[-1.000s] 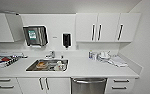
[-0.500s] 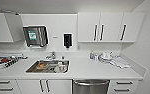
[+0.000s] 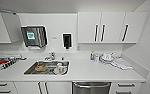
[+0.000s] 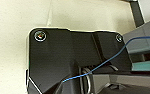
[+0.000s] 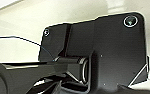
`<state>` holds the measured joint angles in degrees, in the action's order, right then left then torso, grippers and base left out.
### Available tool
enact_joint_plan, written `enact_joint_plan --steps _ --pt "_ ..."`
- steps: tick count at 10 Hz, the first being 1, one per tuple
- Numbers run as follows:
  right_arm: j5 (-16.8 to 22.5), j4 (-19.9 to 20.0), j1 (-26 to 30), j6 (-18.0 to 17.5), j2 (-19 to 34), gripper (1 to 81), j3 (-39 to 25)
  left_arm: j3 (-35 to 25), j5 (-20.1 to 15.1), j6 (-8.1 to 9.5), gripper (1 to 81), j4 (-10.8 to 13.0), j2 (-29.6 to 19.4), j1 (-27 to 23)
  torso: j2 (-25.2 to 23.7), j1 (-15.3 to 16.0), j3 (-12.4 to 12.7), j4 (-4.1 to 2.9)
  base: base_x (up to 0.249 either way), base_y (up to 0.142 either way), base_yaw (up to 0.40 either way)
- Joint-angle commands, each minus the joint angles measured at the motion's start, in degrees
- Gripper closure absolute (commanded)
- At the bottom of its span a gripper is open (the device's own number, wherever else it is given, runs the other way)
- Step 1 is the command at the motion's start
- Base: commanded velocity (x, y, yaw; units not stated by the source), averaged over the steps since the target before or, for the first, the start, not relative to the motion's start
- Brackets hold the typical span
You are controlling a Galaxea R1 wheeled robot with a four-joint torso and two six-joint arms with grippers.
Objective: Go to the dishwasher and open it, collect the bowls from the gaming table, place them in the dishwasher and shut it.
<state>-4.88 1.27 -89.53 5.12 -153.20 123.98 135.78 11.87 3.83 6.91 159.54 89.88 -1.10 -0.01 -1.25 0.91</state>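
Before me: white countertop point(image 3: 91, 71), my landmark for every place below; the view has grown closer over the last second, so my camera has advanced on the kitchen unit, nothing on it has shifted
Upper cabinets point(image 3: 112, 27): white doors with dark bar handles, on the wall above the countertop's right half
Dishwasher point(image 3: 91, 88): brushed steel front with its bar handle along the top, set under the countertop right of the middle, door shut
Sink point(image 3: 47, 68): steel basin sunk into the countertop left of the middle, dishes lying in it, tap behind it
Towel dispenser point(image 3: 34, 36): dark box on the wall above the countertop, over the sink
Soap dispenser point(image 3: 67, 40): smaller dark box on the wall, right of the towel dispenser
Dish stack point(image 3: 106, 58): pale crockery at the back of the countertop, above the dishwasher's side
Small bottle point(image 3: 92, 55): just beside that stack
My claws: I cannot tell whether either is wide or narrow
Meaning for the task: I judge the approach nearly done; the dishwasher is close ahead and not yet opened, bowls not yet fetched
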Motion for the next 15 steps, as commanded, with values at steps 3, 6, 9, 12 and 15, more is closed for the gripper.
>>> enact_joint_plan --steps 3,6,9,12,15 --pt "2.9 -0.5 2.4 0.2 1.2 1.0 -0.6 -0.6 -2.4 -0.22 1.0 0.8 -0.7 -2.4 0.0 0.0 0.0 0.00 0.090 0.000 0.000" --pt "2.9 -0.6 2.4 0.2 1.1 1.0 -0.5 -0.6 -2.4 -0.22 1.0 0.8 -0.7 -2.4 0.0 0.0 0.0 0.00 0.093 0.000 0.000" --pt "2.9 -0.6 2.5 0.2 0.9 1.0 -0.4 -0.6 -2.4 -0.22 1.0 0.8 -0.7 -2.4 0.0 0.0 0.0 0.00 0.095 0.000 0.000" --pt "2.9 -0.5 2.5 0.2 0.9 1.0 -0.3 -0.6 -2.4 -0.22 1.0 0.8 -0.7 -2.4 0.0 0.0 0.0 0.00 0.096 0.000 0.000" --pt "2.9 -0.5 2.5 0.2 0.9 1.0 -0.2 -0.6 -2.4 -0.22 1.0 0.8 -0.7 -2.4 0.0 0.0 0.0 0.00 0.059 0.000 0.000"
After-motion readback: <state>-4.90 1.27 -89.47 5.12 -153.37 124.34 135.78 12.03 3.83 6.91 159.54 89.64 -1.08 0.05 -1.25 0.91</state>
